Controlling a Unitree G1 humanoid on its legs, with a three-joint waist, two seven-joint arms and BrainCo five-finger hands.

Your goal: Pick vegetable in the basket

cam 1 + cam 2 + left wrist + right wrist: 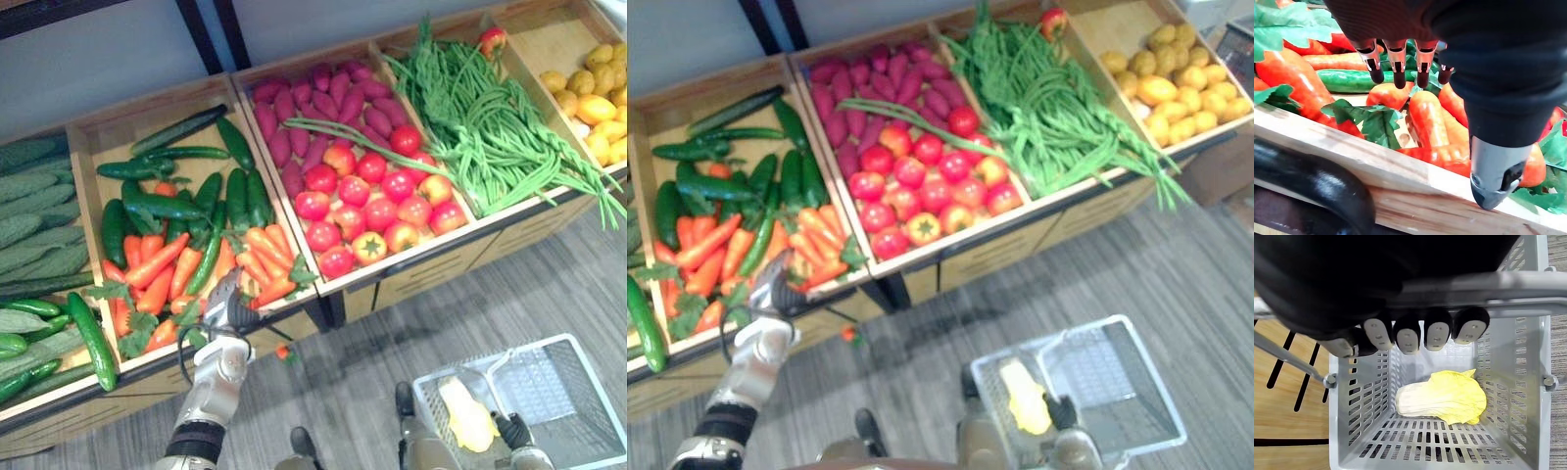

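Orange carrots [167, 269] with green leaves lie in the front of a wooden crate [88, 132], with dark cucumbers [162, 206] behind them. My left hand [227, 308] hovers over the crate's front edge. In the left wrist view its fingers [1397, 63] are straight above the carrots [1427, 120], open and holding nothing. My right hand [1408, 335] is curled round the grey handle [1498, 286] of a grey mesh basket [549, 387] low on the right. A yellow-white cabbage [1444, 399] lies in the basket.
Red tomatoes [367, 206] and purple sweet potatoes [304, 108] fill the middle crate. Long green beans [490, 117] and yellow fruit [593, 93] are further right, and ridged green gourds [34, 196] are at the far left. A small red-orange item [283, 352] lies on the grey floor below the crates.
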